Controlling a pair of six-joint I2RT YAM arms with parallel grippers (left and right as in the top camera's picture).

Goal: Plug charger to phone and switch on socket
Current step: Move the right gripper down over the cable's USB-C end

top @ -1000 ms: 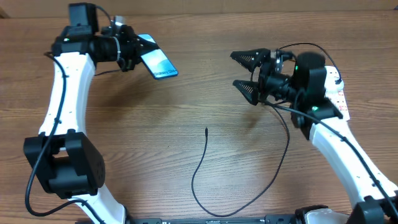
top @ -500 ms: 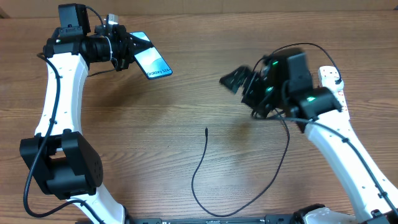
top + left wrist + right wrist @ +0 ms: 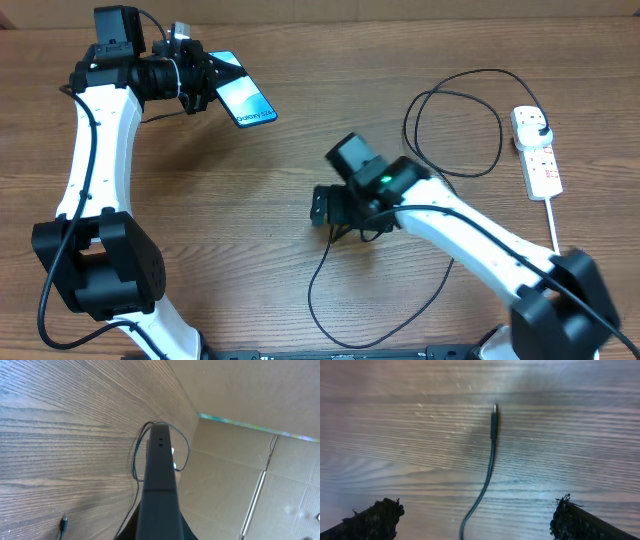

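Right wrist only: thin black charger cable (image 3: pixel 489 467), tip at 12 o'clock — right gripper (image 3: pixel 472 516) agape. Overhead: left gripper (image 3: pixel 205 82) clamps slim cyan-screened phone (image 3: pixel 245 102).

Charger (image 3: pixel 490 460) tip lies flat on wooden table (image 3: pixel 395 435) — right gripper (image 3: pixel 474 509) fingers wide apart, either side of the cable.

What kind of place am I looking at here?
Most likely a robot test bench in a lab or workshop: white robot arms work over a wooden table, plain cardboard panels wall it in, and a power strip lies near one side.
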